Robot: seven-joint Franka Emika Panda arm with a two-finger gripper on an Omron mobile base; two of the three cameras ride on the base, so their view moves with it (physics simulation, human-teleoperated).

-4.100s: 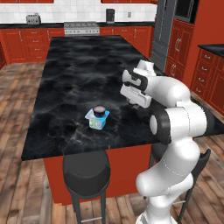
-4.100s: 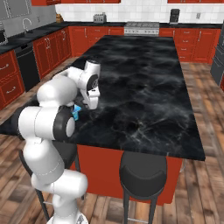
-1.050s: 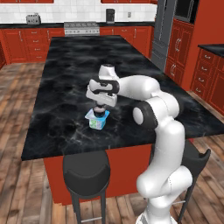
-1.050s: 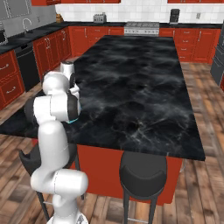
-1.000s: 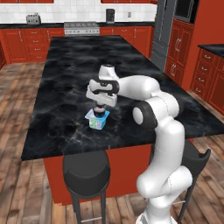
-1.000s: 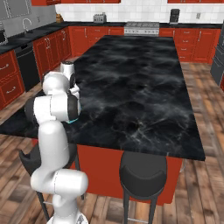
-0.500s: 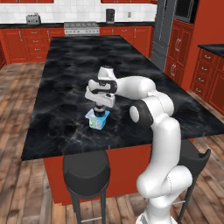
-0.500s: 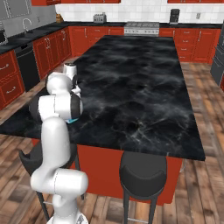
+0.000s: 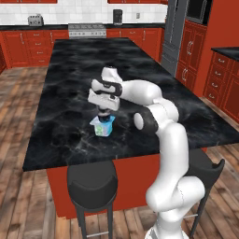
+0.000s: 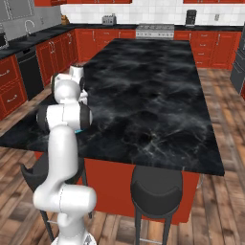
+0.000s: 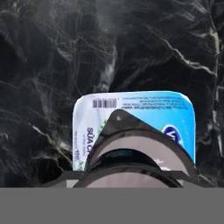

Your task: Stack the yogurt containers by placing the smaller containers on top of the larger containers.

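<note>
While the white arm reaches leftward over the dark marble surface (image 9: 70, 93) of a kitchen island, its gripper (image 9: 104, 114) hangs directly above the yogurt tub (image 9: 102, 126), which stands upright near the surface's near edge, left of the robot's body. From the hand camera, the tub's light-blue square top (image 11: 131, 109) lies just below and ahead, its barcode strip toward the far side, and a small round cup (image 11: 135, 157) with a pale pinkish top fills the space close under the hand. Whether the cup already rests on the tub's top or is a little above it cannot be told, nor whether a second cup sits beneath it. The fingertips are hidden behind the cup, so it cannot be said whether the gripper is pinching the cup, spread or pressed together. The relation that matters for the coming move is vertical: cup and tub are lined up one over the other, with the cup somewhat toward the near side of the blue top, so by this reading the placing step is at or close to its finish. A black stool (image 9: 92, 184) stands below the surface's near edge.
</note>
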